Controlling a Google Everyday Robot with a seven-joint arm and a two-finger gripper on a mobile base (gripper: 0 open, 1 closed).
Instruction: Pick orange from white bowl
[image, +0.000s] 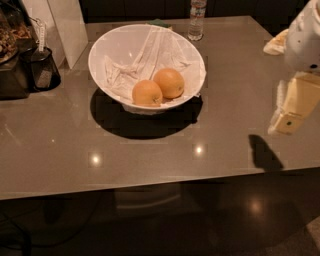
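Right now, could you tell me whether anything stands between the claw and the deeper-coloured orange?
Only the white bowl's right wall; the claw hangs to its right above the table, and the orange lies uncovered.

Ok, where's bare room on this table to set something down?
Bare: the front strip of table between white bowl and near edge, and the stretch between bowl and gripper at right. Crowded: back-left corner, with dark containers.

My gripper (286, 117) hangs at the right edge above the table (150, 155), well apart from the white bowl (102, 50). Inside the bowl, the orange (169, 82) touches a paler orange (147, 93), with white cloth (145, 55) behind. A water bottle (197, 19) stands beyond the bowl.
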